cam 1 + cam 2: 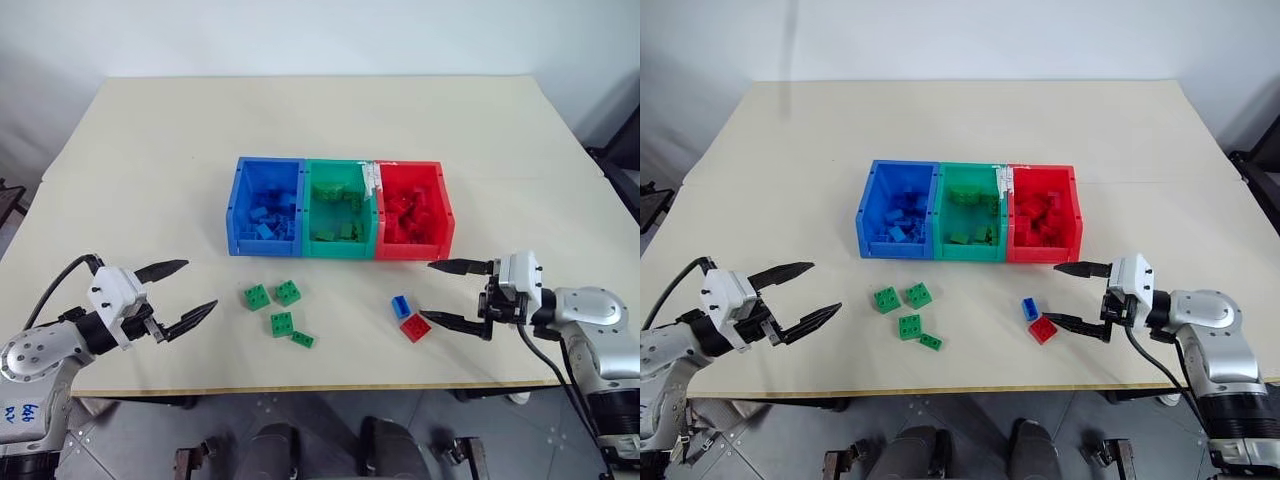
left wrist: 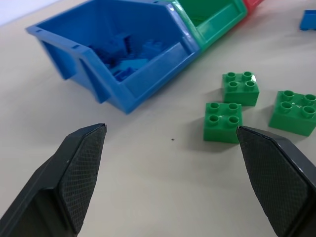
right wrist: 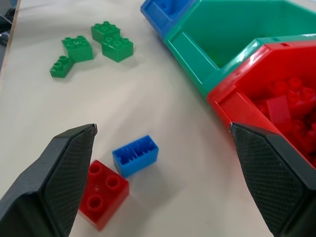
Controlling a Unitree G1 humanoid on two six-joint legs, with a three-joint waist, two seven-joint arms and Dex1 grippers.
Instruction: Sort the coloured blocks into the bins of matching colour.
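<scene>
Three joined bins stand mid-table: blue (image 1: 262, 247), green (image 1: 338, 250) and red (image 1: 412, 250), each with bricks of its own colour inside. In front of them, several green blocks (image 1: 282, 324) lie loose on the table. To their right, a blue block (image 1: 401, 306) lies beside a red block (image 1: 415, 327). My left gripper (image 1: 200, 284) is open and empty, left of the green blocks (image 2: 223, 122). My right gripper (image 1: 426, 289) is open and empty, just right of the blue block (image 3: 135, 155) and red block (image 3: 102, 187).
The beige table (image 1: 320, 120) stretches wide behind the bins. Its front edge (image 1: 320, 385) runs close below the loose blocks.
</scene>
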